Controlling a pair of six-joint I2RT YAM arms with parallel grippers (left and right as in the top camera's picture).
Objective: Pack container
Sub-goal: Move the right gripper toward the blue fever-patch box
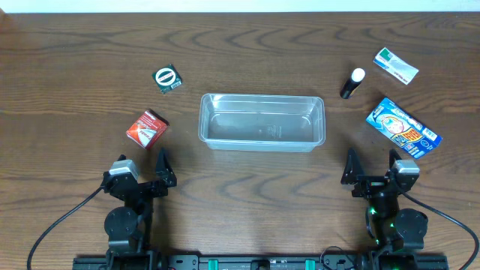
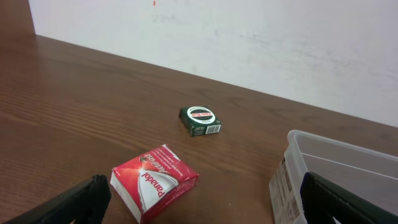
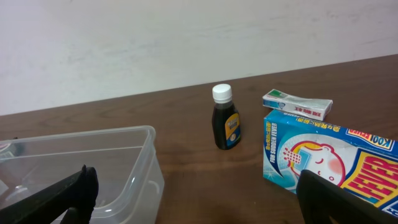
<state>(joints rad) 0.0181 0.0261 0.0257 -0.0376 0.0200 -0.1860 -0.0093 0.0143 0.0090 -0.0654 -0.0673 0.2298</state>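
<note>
The clear plastic container [image 1: 261, 121] stands empty at the table's middle; it also shows in the left wrist view [image 2: 339, 174] and the right wrist view [image 3: 93, 168]. A red Panadol box [image 1: 146, 128] [image 2: 154, 182] lies left of it, just ahead of my left gripper [image 1: 142, 176] [image 2: 205, 208], which is open and empty. A green box [image 1: 167, 78] [image 2: 200, 121] lies farther back. My right gripper [image 1: 372, 171] [image 3: 196, 202] is open and empty near the front right. A blue fever-patch box [image 1: 403, 128] [image 3: 329, 155], a dark bottle [image 1: 352, 83] [image 3: 225, 124] and a white-green packet [image 1: 395, 65] [image 3: 296, 104] lie at the right.
The wooden table [image 1: 247, 187] ends at a white wall [image 2: 249, 43] at the back. Both arm bases sit at the front edge.
</note>
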